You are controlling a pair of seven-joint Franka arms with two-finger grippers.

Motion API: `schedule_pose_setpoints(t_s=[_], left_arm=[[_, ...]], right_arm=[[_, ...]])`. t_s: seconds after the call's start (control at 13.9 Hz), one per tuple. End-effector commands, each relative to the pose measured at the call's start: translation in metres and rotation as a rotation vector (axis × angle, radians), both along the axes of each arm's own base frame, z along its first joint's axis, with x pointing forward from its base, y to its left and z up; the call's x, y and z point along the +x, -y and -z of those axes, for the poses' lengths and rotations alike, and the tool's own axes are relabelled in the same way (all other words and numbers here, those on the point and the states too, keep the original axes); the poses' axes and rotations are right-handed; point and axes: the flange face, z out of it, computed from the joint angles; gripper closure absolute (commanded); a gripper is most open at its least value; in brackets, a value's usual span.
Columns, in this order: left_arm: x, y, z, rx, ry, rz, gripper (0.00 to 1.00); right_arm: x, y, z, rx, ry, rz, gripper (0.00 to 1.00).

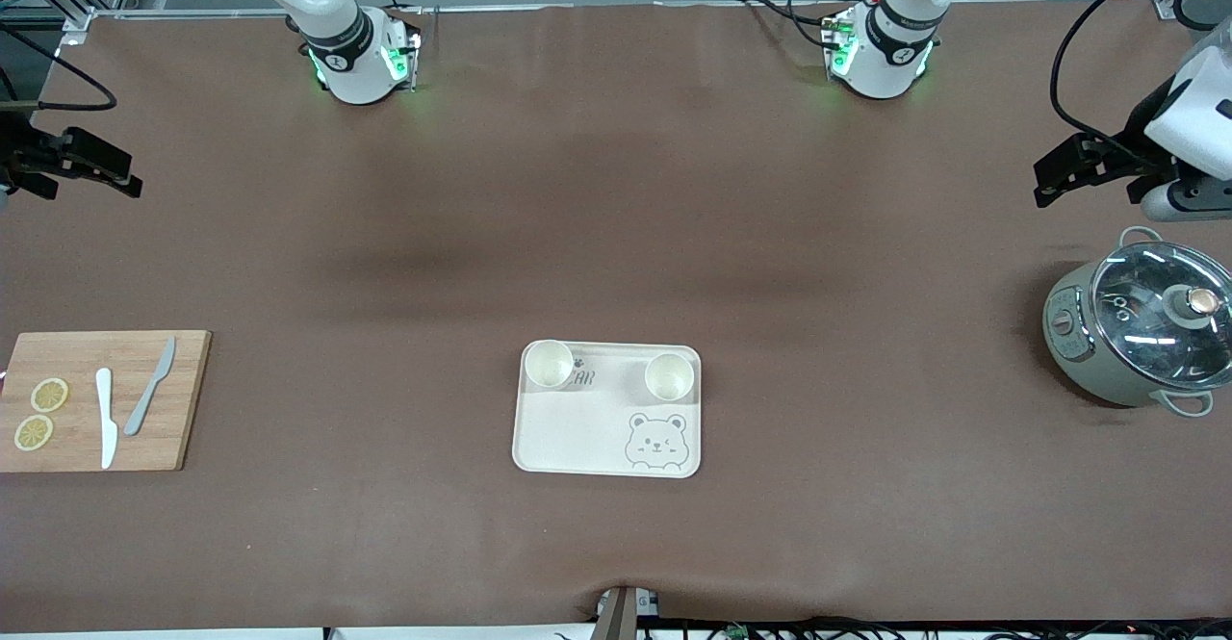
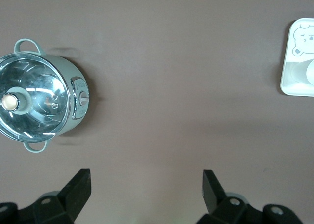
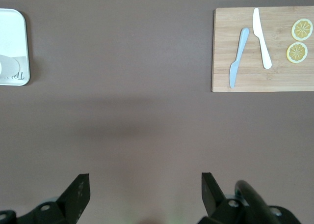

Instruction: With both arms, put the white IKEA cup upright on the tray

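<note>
The cream tray (image 1: 568, 438) with a winking bear drawing lies at the table's middle, toward the front camera. Two white cups stand upright on its edge farther from the camera, one (image 1: 549, 364) toward the right arm's end, one (image 1: 669, 376) toward the left arm's end. My left gripper (image 1: 1051, 178) hangs open and empty over the table's left-arm end, above the bare cloth beside the pot; its wrist view (image 2: 146, 184) shows a corner of the tray (image 2: 294, 84). My right gripper (image 1: 120, 173) hangs open and empty over the right-arm end; its wrist view (image 3: 144, 187) shows the tray's edge (image 3: 12, 32).
A grey-green pot with a glass lid (image 1: 1141, 332) stands at the left arm's end. A wooden cutting board (image 1: 183, 399) with two knives (image 1: 149, 385) and two lemon slices (image 1: 48, 395) lies at the right arm's end. Brown cloth covers the table.
</note>
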Motion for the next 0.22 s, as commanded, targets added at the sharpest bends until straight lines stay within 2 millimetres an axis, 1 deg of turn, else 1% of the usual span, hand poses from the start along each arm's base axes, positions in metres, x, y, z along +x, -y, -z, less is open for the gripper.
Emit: schedule_pose_setpoints(t_s=[0.0,0.14], left_arm=[[0.0014,-0.0010,-0.0008,-0.020,-0.007,0.005,0.00],[0.0009,-0.0009,-0.0009,-0.020,-0.007,0.005,0.00]], right_arm=[[-0.0062,0.0045,-0.0042,0.008,-0.005,0.009,0.00],[-0.0069,-0.0011,-0.0045,0.004,-0.011,0.044,0.00]])
